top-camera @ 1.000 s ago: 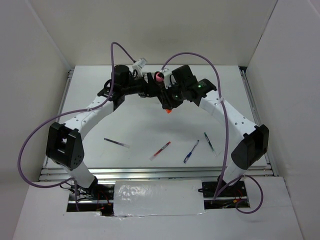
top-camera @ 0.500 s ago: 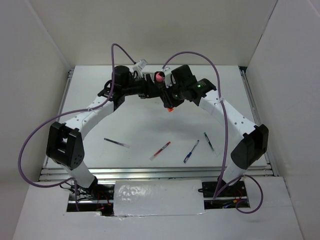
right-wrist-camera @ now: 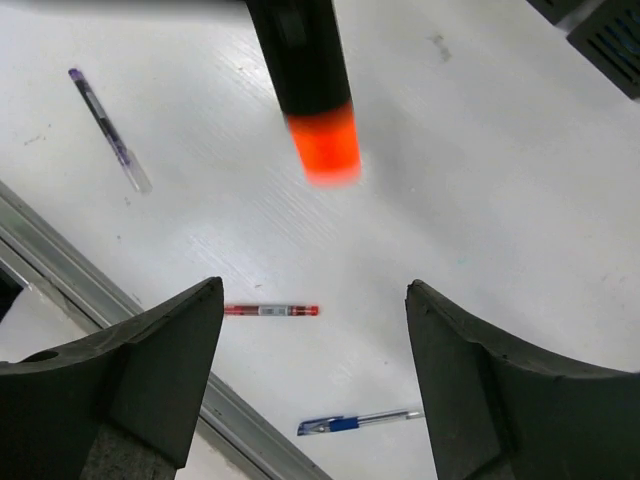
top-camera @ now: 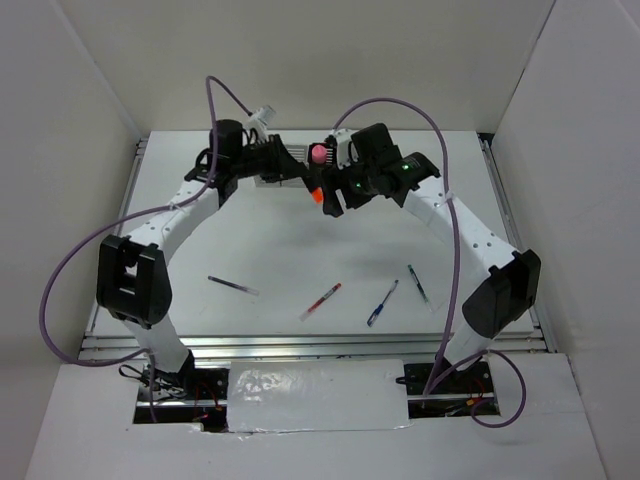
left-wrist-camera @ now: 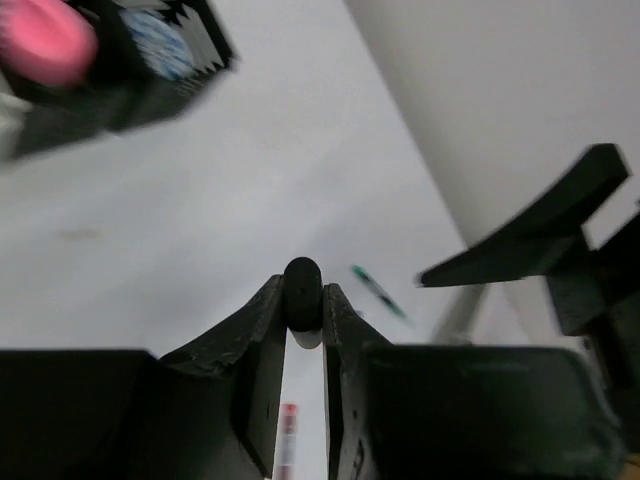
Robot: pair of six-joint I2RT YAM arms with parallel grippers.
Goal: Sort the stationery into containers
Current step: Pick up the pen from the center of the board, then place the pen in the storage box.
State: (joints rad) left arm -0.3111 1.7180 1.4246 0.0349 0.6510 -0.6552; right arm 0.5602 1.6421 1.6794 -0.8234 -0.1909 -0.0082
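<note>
- Left hand (left-wrist-camera: 303, 296): fingers together, clamped on a round black butt end. Judging by the right wrist view, this is the black highlighter with orange cap (right-wrist-camera: 312, 100), held by its tail so the cap points down and away.
- Highlighter is in the air, off the white table (right-wrist-camera: 480, 200), between the two hands and just in front of the containers. The tail grip probably leaves the body free to drop into a slot.
- Row of square slotted pen holders (left-wrist-camera: 110, 95) is at the far middle of the table, close to the left hand. A pink-capped stubby cylinder (left-wrist-camera: 40, 38) and a blue stubby item (left-wrist-camera: 155, 45) are already standing in two separate black holders.
- Right hand (right-wrist-camera: 315, 290): fingers wide apart, nothing between them. It faces the orange cap from just beside it, which looks like a handover with the left hand now carrying.
- Four pens lie flat near the front edge, well apart from the holders, not yet sorted: clear pen with purple ink (top-camera: 233, 286), red pen (top-camera: 322, 300), blue pen (top-camera: 382, 303), dark green pen (top-camera: 418, 283).
- Next, probably: the left hand tips the highlighter into a holder while the right hand goes for a pen.
</note>
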